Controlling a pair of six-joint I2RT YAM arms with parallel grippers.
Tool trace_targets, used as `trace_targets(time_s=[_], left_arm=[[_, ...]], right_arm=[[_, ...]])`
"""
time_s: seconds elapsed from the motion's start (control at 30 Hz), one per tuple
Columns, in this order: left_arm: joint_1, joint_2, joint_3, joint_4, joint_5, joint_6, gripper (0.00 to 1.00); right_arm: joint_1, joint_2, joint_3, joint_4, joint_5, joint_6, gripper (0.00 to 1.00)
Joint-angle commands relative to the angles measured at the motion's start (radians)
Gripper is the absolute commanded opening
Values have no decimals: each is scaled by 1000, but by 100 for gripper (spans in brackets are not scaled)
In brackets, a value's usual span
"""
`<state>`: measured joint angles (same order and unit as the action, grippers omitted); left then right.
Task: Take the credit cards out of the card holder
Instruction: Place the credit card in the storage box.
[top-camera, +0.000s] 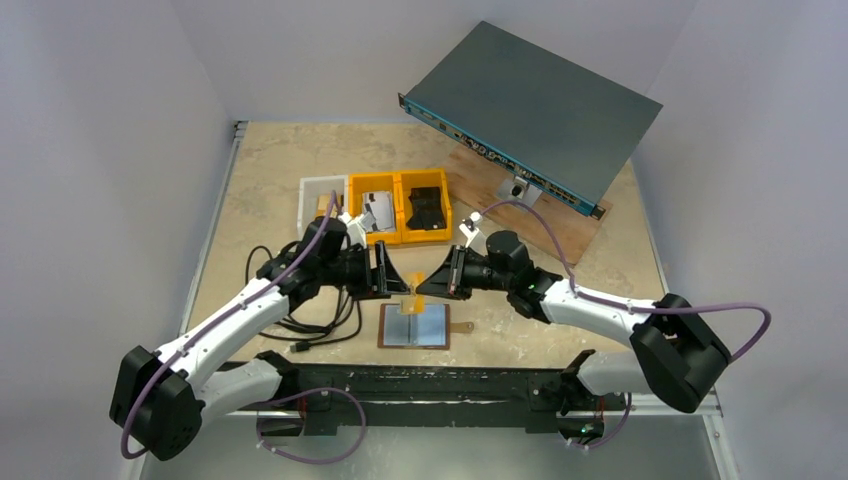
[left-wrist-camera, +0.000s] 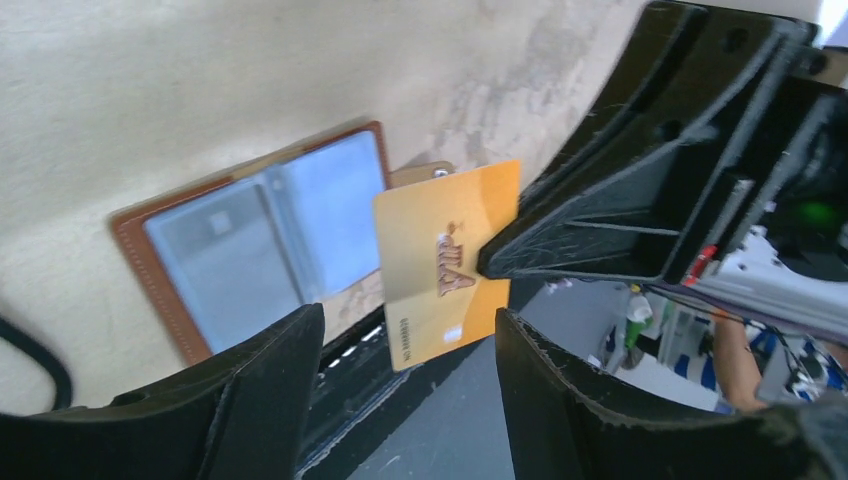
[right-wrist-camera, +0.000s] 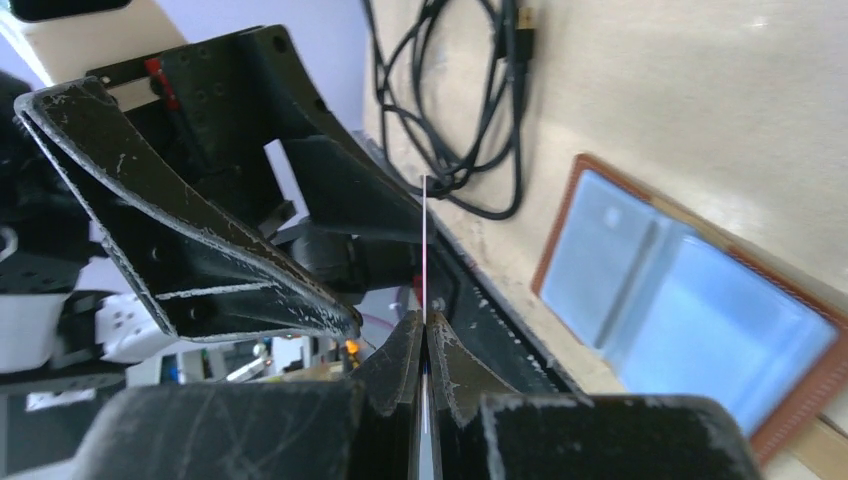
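Left hand (left-wrist-camera: 408, 320) spread open near gold credit card (left-wrist-camera: 430, 250); right hand (right-wrist-camera: 424, 322) pinches it by card holder (left-wrist-camera: 230, 255).

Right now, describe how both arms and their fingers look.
The left arm and right arm share white links between chunky black joints, with a purple cable looping along each. The fingers are black, wedge-shaped, ribbed plastic, scuffed with pale scratches.

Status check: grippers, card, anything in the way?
Left gripper open, fingers either side of the card. Right gripper shut on gold card, out of the holder. Card holder open, flat. Black cables beside it, apart.
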<state>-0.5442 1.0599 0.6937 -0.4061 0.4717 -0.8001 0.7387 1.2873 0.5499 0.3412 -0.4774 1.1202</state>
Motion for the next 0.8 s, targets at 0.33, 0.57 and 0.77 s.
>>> trace_targets(time_s=[0.33,0.57,0.77], left_arm=[[89,-25,-89,343,330,-140,47],[99,-23,-111,378,345,-166,0],[99,-48,-88,278,261,-132,0]], right_arm=[[-1,37,9,298,-151,126,0],[-1,40,14,275,-122,111,4],[-2,-26,59,39,0,-6,61]])
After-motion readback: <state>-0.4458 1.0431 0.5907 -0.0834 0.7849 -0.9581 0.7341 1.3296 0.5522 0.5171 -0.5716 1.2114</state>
